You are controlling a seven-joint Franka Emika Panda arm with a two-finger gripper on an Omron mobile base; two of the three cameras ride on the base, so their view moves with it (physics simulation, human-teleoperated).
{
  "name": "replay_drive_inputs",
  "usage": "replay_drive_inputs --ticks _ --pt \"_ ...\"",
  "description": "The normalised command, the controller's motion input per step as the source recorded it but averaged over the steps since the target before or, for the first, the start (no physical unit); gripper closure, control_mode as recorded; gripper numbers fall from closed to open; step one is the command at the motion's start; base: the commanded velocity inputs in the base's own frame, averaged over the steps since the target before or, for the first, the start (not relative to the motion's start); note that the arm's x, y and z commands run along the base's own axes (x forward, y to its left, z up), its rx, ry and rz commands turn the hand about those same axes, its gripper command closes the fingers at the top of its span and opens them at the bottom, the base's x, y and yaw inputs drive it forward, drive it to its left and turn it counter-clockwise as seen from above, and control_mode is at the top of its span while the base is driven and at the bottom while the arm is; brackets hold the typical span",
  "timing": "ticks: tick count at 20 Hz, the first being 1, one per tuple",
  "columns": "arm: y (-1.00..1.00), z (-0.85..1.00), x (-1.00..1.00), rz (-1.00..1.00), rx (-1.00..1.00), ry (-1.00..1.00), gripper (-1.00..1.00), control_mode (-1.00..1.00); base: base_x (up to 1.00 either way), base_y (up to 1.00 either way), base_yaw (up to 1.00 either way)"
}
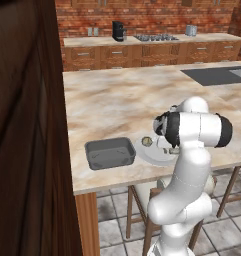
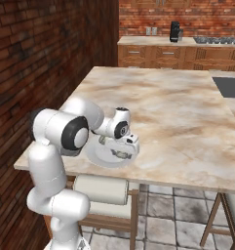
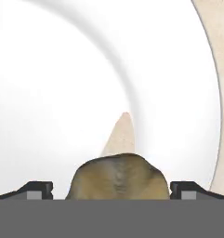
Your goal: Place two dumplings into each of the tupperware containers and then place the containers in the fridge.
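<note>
A dark grey tupperware container [image 1: 109, 152] sits near the front edge of the island counter. Just right of it is a round white plate [image 1: 151, 154] with one dumpling [image 1: 147, 141] on its left part. My gripper [image 1: 172, 149] is lowered over the right part of the plate [image 2: 100, 159]. In the hand view the two fingertips [image 3: 37, 189] stand wide apart on either side of a beige-brown dumpling [image 3: 118, 176] lying on the plate [image 3: 62, 93]. The gripper [image 3: 112, 190] is open and not closed on it. The fridge is out of view.
The marble island counter [image 1: 122, 100] stretches far beyond the plate, with a dark sink [image 1: 217, 75] at its far right. A dark brick wall [image 1: 27, 125] stands close on the left. Stools [image 1: 142, 200] sit under the counter's front edge.
</note>
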Motion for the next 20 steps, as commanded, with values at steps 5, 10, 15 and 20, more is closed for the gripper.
replay_drive_inputs --ticks 5,10,15,20 --pt "-0.05 -0.32 0.06 0.0 0.0 0.13 -1.0 -1.0 0.0 0.0 0.0" --pt "0.0 -0.2 0.0 0.0 0.0 0.17 -1.0 -1.0 0.0 0.0 0.0" --pt "-0.01 -0.15 -0.26 0.0 0.0 0.14 -1.0 -1.0 0.0 0.0 0.0" --pt "0.0 -0.03 -0.65 0.0 0.0 -0.03 -1.0 -1.0 0.0 0.0 0.0"
